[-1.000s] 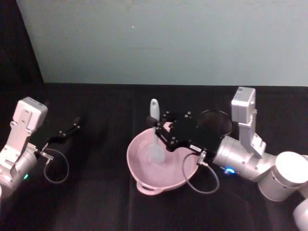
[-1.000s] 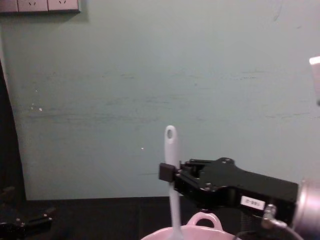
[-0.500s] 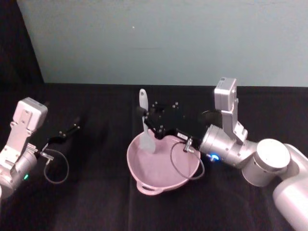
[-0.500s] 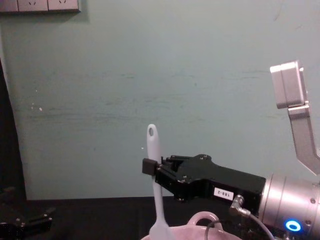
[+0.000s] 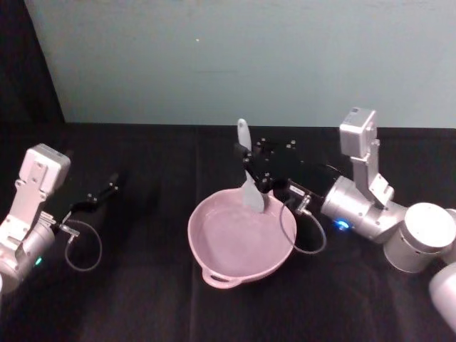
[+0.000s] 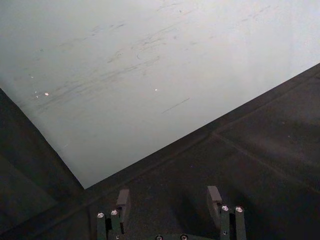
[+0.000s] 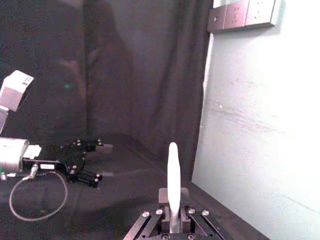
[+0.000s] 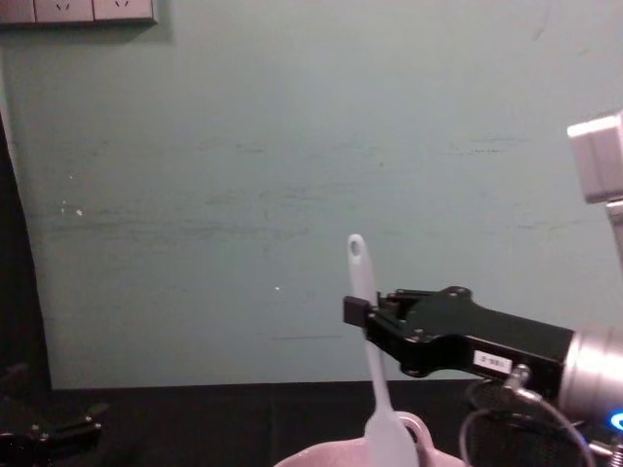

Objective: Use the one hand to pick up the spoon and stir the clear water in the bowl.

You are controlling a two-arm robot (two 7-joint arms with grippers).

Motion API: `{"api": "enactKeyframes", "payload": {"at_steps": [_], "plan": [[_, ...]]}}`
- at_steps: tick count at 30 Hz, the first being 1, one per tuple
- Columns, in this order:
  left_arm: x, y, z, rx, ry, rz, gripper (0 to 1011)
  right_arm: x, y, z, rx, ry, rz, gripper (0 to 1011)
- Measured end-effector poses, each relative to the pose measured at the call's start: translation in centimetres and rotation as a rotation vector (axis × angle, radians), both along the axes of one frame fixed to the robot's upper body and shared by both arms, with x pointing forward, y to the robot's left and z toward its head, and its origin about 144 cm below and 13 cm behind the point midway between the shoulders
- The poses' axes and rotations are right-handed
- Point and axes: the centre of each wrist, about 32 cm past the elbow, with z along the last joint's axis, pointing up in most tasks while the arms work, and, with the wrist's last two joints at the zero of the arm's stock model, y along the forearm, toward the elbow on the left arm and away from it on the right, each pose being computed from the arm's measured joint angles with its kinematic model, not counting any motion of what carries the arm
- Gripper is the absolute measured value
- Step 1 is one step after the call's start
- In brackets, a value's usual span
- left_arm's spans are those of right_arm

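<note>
The pale pink bowl (image 5: 214, 246) sits mid-table, its loop handle toward me. My right gripper (image 5: 251, 165) hovers over the bowl's far rim, shut on the white spoon (image 5: 246, 160). The spoon stands nearly upright with its hole end up, and its flat head (image 5: 253, 197) hangs just inside the far rim. From the chest, the spoon (image 8: 366, 326) runs down from the right gripper (image 8: 356, 313) to the bowl (image 8: 321, 459). In the right wrist view the spoon handle (image 7: 173, 172) rises between the pads. My left gripper (image 5: 100, 196) rests open at the far left, and its fingers (image 6: 214, 196) hold nothing.
A black cloth (image 5: 142, 299) covers the table, with a pale green wall (image 5: 235, 57) behind it. A dark mesh cup (image 8: 506, 401) stands behind the right gripper. A cable loop (image 5: 84, 246) lies by the left arm.
My right gripper has swung the spoon to the middle of the bowl's far rim. The spoon head has risen a little. The left arm has not moved.
</note>
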Motion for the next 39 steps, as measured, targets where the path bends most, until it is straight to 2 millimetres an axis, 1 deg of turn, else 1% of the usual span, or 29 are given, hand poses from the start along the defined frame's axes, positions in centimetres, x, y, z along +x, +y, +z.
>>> {"api": "enactKeyframes", "payload": {"at_steps": [2,3,7,9,13,17,18,23,26,30,36,39], "plan": [[0.0,0.0,0.0,0.000,0.000,0.000,1005,-0.3,-0.4,0.1,-0.004,0.001,-0.007,118],[0.0,0.0,0.0,0.000,0.000,0.000,1005,-0.9,-0.9,0.3,-0.011,0.004,-0.008,118],[0.0,0.0,0.0,0.000,0.000,0.000,1005,-1.7,-1.3,0.4,-0.014,0.013,0.000,118],[0.0,0.0,0.0,0.000,0.000,0.000,1005,-2.4,-1.4,0.2,-0.003,0.023,0.013,118],[0.0,0.0,0.0,0.000,0.000,0.000,1005,-3.3,-1.2,-0.1,0.020,0.035,0.040,118],[0.0,0.0,0.0,0.000,0.000,0.000,1005,-3.9,-0.6,-0.5,0.037,0.049,0.076,118],[0.0,0.0,0.0,0.000,0.000,0.000,1005,-3.9,-0.1,-0.7,0.044,0.055,0.092,118],[0.0,0.0,0.0,0.000,0.000,0.000,1005,-3.5,1.3,-1.1,0.064,0.068,0.137,118],[0.0,0.0,0.0,0.000,0.000,0.000,1005,-2.7,2.4,-1.5,0.082,0.067,0.156,118],[0.0,0.0,0.0,0.000,0.000,0.000,1005,-1.8,3.0,-1.9,0.094,0.057,0.153,118],[0.0,0.0,0.0,0.000,0.000,0.000,1005,-0.6,2.9,-2.1,0.093,0.039,0.119,118],[0.0,0.0,0.0,0.000,0.000,0.000,1005,-0.3,2.3,-1.8,0.073,0.024,0.077,118]]}}
